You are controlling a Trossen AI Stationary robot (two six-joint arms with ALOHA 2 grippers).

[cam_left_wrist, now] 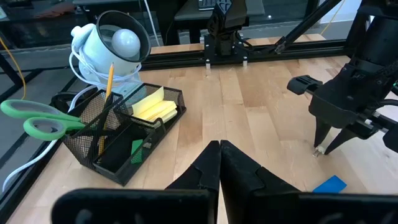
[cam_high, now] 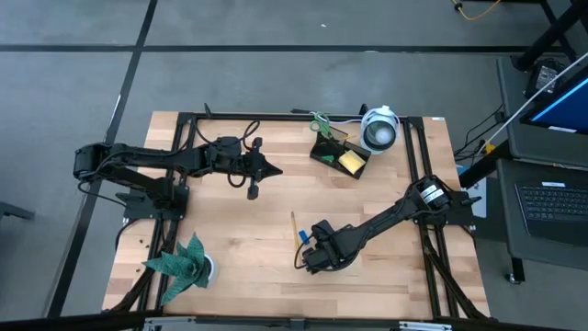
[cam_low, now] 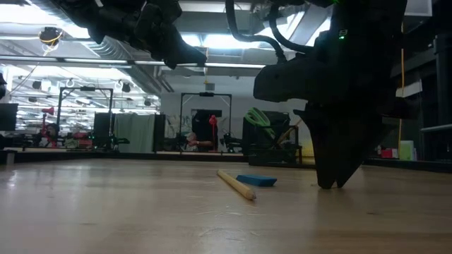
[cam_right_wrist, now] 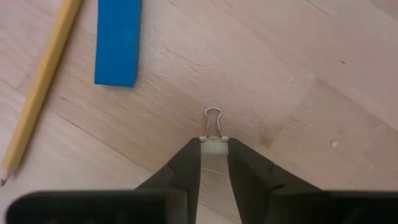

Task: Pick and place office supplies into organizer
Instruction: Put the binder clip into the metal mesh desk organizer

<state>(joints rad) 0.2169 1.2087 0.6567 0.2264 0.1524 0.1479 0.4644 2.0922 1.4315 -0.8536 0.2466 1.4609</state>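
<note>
1. Organizer (cam_left_wrist: 78, 146): black mesh tray at the far edge of the table (cam_high: 248, 267), just beside the round white device (cam_left_wrist: 115, 46). Stiff, light, prob. slides if bumped, so drop items in from above. Its back compartments are partly hidden by the contents.
2. Scissors (cam_left_wrist: 37, 118): already in the organizer, green handles sticking out over the side. Rigid; blades hidden in the mesh.
3. Sticky pad (cam_left_wrist: 154, 107): yellow, lies in the rear compartment. Soft-edged stack, light.
4. Pencils: one stands upright in the organizer (cam_left_wrist: 107, 93); the other lies on the table (cam_right_wrist: 37, 87) near the R gripper. Thin, stiff, rolls easily. Best taken mid-shaft, across its length.
5. Blue block (cam_right_wrist: 118, 40): flat on the wood just beside the loose pencil, apart from it. Light, firm, low profile, so grip the long sides w/ fingertips at table level.
6. Green piece (cam_left_wrist: 137, 151): in the organizer's front tray; too small to say what it is.
7. Binder clip (cam_right_wrist: 213, 143): tiny, light, slippery metal. R gripper (cam_low: 333, 182) is down at the table w/ fingers pinching the clip body, wire loop poking out ahead. Hold looks shallow, could twist or pop out. Can't tell if it has left the wood.
8. L gripper (cam_left_wrist: 219, 146): pressed together, empty, hanging above mid-table, waiting.
9. No black pen in any view.
</note>
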